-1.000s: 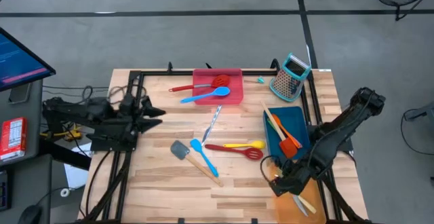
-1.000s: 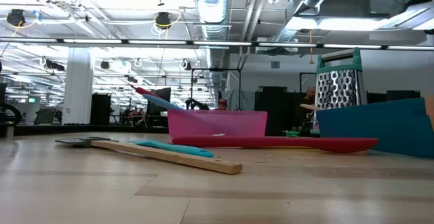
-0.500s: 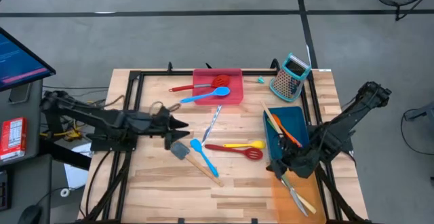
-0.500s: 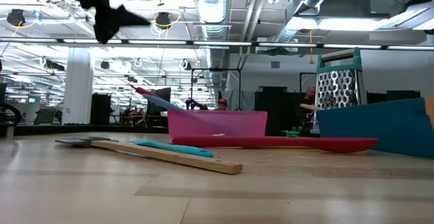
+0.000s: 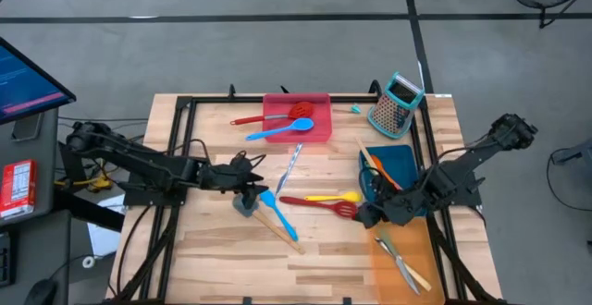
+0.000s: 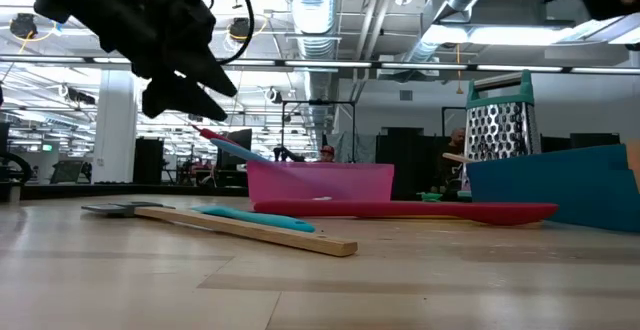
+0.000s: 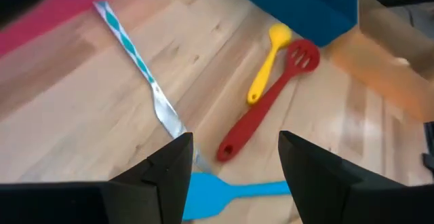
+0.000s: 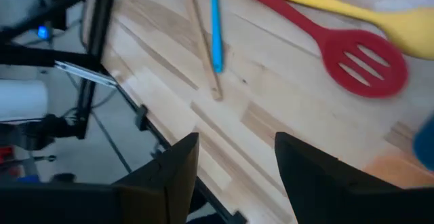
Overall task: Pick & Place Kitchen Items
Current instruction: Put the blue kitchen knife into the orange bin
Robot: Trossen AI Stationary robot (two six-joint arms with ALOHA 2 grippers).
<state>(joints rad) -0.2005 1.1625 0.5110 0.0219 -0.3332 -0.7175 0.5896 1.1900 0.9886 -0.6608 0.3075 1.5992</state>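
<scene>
**A:** Start from above. What is each arm doing?

**B:** The left gripper point(image 5: 248, 177) reaches in from the table's left edge and sits over the grey spatula point(image 5: 244, 204) and the blue spatula point(image 5: 277, 211) near the table's middle, empty, probably lining up a pick. The right gripper point(image 5: 365, 216) hangs by the red slotted spoon point(image 5: 322, 204), just off the blue tray point(image 5: 404, 164), holding nothing.

**A:** And the loose utensils?

**B:** The yellow spoon point(image 5: 335, 196) lies beside the red one, and a teal-patterned knife point(image 5: 293, 163) lies between them and the pink tray point(image 5: 319, 131) at the far edge. That tray holds a blue spoon point(image 5: 277, 131). More utensils sit in the blue tray and on the orange tray point(image 5: 384, 268) near the front right corner — sorted, I judge.

**A:** The level view?

**B:** The left gripper hangs clear above the table, with the wooden-handled spatula flat below. The grater point(image 6: 498, 128) stands upright behind the blue tray.

**A:** Left wrist?

**B:** Its fingers point(image 7: 169, 173) stand wide apart, framing the blue spatula's blade and the knife tip — nothing between them.

**A:** Right wrist?

**B:** Its fingers point(image 8: 178, 166) are spread too and empty, looking over the red slotted spoon, yellow spoon and spatula handles.
</scene>
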